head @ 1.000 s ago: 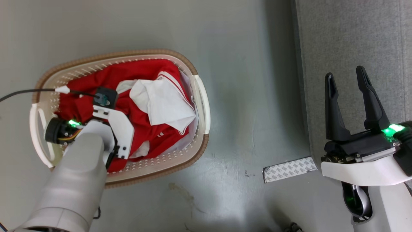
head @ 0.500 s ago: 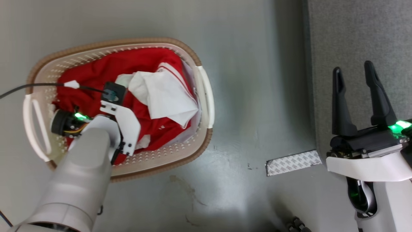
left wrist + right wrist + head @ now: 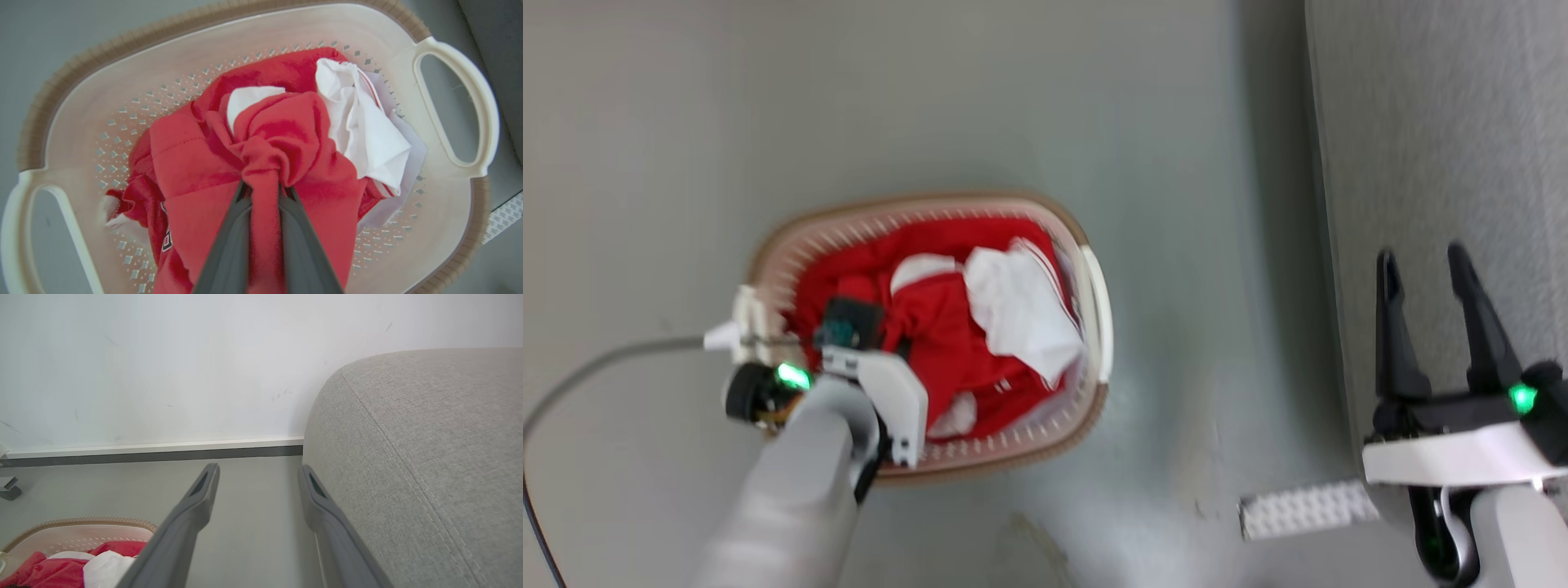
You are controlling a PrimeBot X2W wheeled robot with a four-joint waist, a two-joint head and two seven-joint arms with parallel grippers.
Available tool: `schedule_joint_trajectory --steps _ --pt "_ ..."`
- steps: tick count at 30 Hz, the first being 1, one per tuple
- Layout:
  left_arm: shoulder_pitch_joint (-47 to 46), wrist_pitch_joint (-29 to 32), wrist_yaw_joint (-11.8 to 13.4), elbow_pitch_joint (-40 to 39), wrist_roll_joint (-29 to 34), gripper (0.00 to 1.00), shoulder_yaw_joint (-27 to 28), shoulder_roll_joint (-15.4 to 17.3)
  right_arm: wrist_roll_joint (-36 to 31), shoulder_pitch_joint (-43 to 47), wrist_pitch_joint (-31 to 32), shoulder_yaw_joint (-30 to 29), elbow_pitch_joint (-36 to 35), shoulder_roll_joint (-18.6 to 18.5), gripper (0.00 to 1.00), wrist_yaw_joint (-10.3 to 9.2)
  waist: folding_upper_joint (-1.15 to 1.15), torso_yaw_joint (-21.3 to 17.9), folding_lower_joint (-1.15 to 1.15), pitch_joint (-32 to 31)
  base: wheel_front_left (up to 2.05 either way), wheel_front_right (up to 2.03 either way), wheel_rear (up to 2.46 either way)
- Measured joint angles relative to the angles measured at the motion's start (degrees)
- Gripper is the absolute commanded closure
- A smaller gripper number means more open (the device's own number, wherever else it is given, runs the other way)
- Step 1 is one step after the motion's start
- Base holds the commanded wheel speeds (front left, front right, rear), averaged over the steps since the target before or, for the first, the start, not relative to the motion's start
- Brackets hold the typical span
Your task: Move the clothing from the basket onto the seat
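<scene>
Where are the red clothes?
The clothing sits bunched in the basket, left of the seat in the head view, pinched between the jaws of the left gripper.

No lettering can be read. A small dark-and-white printed mark (image 3: pixel 165 241) on the red clothing (image 3: pixel 192 163) sits lower left in the left wrist view, too small to decipher.

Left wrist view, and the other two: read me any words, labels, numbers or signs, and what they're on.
Nothing legible.
Dark and white print on the clothing: mostly folded under, unreadable.
Patterned strip on the floor: repeating marks, too blurred to read.
</scene>
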Motion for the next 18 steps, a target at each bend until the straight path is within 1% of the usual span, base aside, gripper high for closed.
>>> schedule_joint_trajectory --steps 7,8,14,18 --pt "5.31 -3.87 -0.58 -2.27 -3.08 1.0 0.67 -0.98 -0.07 4.52 0.0 -1.91 2.87 0.02 0.0 0.0 0.0 3.03 -0.01 -9.48 0.0 0.0 0.0" --pt "6.71 -4.38 -0.66 -3.57 -4.37 1.0 0.9 -1.11 -0.08 5.52 0.0 -2.21 3.19 0.02 0.0 0.0 0.0 3.77 -0.01 -12.01 0.0 0.0 0.0" --pt "11.52 -4.89 -0.55 -9.45 -6.13 1.0 1.32 -1.31 -1.07 8.73 -0.01 -3.3 3.63 0.01 0.0 0.0 0.0 5.21 -0.01 -18.82 0.0 0.0 0.0" --pt "15.78 -4.99 0.75 -16.71 -7.67 1.0 2.26 -1.41 -1.68 10.93 -0.01 -4.26 3.6 -0.01 0.0 0.0 0.0 5.54 -0.01 -22.89 0.0 0.0 0.0"
